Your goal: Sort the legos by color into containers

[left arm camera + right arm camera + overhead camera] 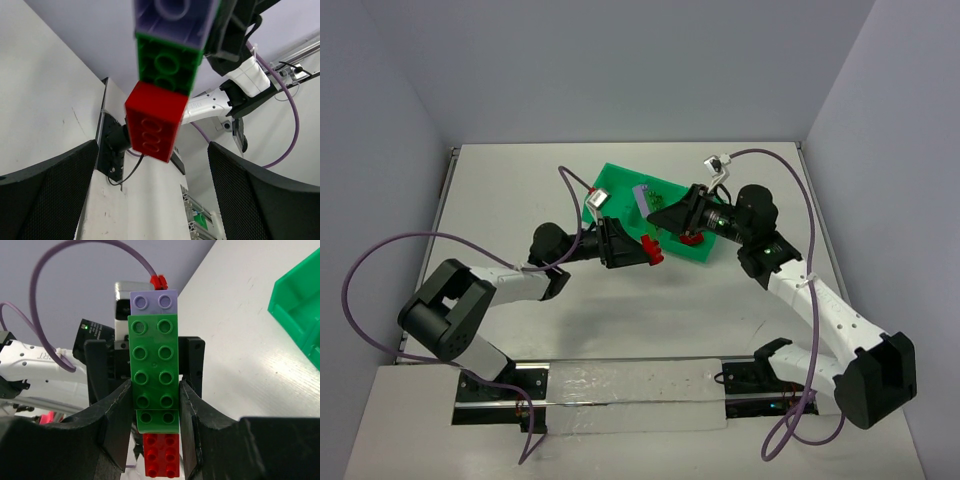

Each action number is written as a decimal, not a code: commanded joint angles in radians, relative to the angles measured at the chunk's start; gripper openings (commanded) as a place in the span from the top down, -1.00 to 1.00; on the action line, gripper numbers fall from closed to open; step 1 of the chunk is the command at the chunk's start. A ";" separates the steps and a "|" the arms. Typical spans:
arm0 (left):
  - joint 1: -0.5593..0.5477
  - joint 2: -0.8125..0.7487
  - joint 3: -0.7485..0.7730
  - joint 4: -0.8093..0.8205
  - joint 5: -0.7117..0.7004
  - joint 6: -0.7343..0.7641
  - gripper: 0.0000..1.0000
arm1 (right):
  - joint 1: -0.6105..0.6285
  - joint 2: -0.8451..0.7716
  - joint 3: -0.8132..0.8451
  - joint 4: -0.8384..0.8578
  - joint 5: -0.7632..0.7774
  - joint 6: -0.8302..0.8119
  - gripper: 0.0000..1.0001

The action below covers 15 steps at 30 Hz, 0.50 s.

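Observation:
My right gripper is shut on a joined stack of legos held in the air over the green tray. The stack is a lavender brick at the far end, green bricks in the middle between the jaws, and a red brick at the near end. In the top view the lavender end points away and the red end points toward me. My left gripper is open, its fingers spread wide just below the red brick, not touching it.
A corner of the tray shows at the right of the right wrist view. Something red lies at the tray's near edge under my right gripper. Small green bits sit in the tray. Purple cables loop from both arms.

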 commanded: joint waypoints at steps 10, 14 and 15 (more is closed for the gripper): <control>-0.031 0.043 0.103 0.188 0.027 -0.032 -0.60 | -0.003 0.051 0.009 0.141 -0.122 0.049 0.81; -0.031 0.042 0.105 0.192 0.026 -0.038 -0.13 | -0.004 0.042 0.003 0.137 -0.104 0.047 0.81; -0.031 0.039 0.103 0.186 0.026 -0.038 0.03 | -0.006 0.038 0.002 0.135 -0.096 0.046 0.81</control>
